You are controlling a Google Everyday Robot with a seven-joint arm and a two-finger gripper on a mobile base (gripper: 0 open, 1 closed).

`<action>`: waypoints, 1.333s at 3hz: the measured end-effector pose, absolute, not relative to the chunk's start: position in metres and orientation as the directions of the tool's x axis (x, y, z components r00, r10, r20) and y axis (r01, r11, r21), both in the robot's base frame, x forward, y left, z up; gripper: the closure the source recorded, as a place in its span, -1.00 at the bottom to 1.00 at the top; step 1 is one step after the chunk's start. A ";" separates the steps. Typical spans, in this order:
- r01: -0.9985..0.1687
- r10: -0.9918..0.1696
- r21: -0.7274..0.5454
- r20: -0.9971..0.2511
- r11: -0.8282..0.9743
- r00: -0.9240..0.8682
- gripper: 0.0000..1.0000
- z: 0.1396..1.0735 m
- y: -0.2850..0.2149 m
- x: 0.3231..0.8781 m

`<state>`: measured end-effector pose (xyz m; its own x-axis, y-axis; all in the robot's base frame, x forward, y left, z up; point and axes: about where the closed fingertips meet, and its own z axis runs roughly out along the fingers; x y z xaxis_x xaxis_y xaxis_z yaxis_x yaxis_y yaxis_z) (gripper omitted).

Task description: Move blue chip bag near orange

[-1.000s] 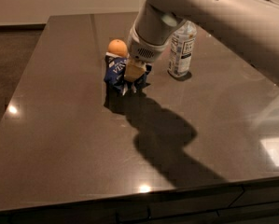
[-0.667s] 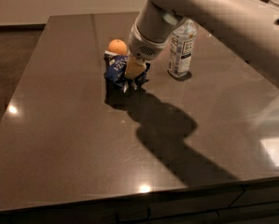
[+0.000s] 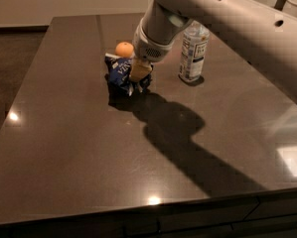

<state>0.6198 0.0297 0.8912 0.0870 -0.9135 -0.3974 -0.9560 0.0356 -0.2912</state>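
The blue chip bag [image 3: 120,72] is a crumpled navy bag with white lettering, standing on the dark table [image 3: 88,148] at the far middle. The orange [image 3: 124,49] sits right behind it, touching or almost touching the bag's top edge. My gripper [image 3: 139,73] reaches down from the upper right onto the bag's right side, and its tan fingers [image 3: 138,69] are pressed against the bag. The white arm covers the bag's right part.
A clear plastic bottle [image 3: 193,51] with a white label stands to the right of the gripper. The arm's shadow falls across the table towards the front right. The table's front edge [image 3: 148,209] runs along the bottom.
The gripper has opened partway, and the gripper and the bag have shifted slightly left; the orange stays where it was.
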 end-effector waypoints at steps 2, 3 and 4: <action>-0.954 -0.921 -0.297 -0.379 0.034 0.086 -0.73 0.884 0.021 0.631; -0.962 -0.912 -0.272 -0.393 -0.006 0.117 -1.00 0.884 0.015 0.628; -0.962 -0.912 -0.272 -0.393 -0.006 0.117 -1.00 0.884 0.015 0.628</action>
